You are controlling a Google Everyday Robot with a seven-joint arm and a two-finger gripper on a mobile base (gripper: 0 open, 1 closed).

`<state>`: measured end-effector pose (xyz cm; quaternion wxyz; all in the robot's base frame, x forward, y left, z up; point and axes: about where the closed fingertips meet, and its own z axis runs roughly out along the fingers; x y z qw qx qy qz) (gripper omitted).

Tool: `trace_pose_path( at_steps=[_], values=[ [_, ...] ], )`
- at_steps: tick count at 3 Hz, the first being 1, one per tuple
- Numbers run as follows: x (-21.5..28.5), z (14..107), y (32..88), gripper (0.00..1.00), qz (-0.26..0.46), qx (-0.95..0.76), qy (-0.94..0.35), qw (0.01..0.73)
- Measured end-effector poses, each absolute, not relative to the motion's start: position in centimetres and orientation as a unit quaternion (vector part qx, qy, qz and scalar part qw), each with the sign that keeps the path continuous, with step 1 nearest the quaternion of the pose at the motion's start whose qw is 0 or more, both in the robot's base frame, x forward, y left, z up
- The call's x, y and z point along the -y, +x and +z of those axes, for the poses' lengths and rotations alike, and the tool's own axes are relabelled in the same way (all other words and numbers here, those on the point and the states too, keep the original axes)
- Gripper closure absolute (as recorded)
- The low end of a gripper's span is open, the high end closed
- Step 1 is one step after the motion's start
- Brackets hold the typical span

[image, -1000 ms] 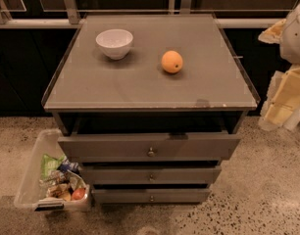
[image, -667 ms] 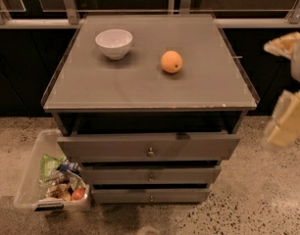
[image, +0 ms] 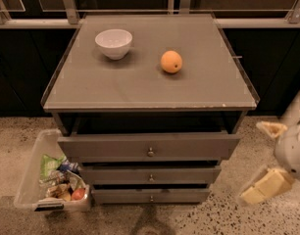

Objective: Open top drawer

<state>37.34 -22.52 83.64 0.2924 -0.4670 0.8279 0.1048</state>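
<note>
The top drawer (image: pixel 111 148) is the widest grey front under the tabletop, with a small round knob (image: pixel 150 152) at its centre. Its front stands forward of the two narrower drawers below (image: pixel 115 175), and a dark gap shows above it. My gripper (image: pixel 267 158) is at the right edge of the view, to the right of the cabinet at drawer height and apart from it. Its two pale fingers (image: pixel 271 129) are spread open with nothing between them.
A white bowl (image: pixel 113 43) and an orange (image: pixel 171 61) sit on the grey tabletop (image: pixel 140 87). A clear bin (image: pixel 30 180) of packaged items stands on the speckled floor left of the drawers. Dark cabinets and a railing run behind.
My gripper has moved down from beside the tabletop's right edge to drawer height at the lower right. The drawers, bowl and orange have not moved.
</note>
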Motion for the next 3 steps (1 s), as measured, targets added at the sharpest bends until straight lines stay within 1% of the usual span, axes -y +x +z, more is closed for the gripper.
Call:
trace_pose_path(
  at_steps=[1,2,3],
  values=[
    [21.3,75.9,38.7,0.0,0.173,-0.83,-0.444,0.289],
    [19.4,72.2,42.2,0.0,0.207,-0.819,-0.445,0.298],
    [19.3,71.2,42.4,0.0,0.215,-0.819,-0.442,0.295]
  ],
)
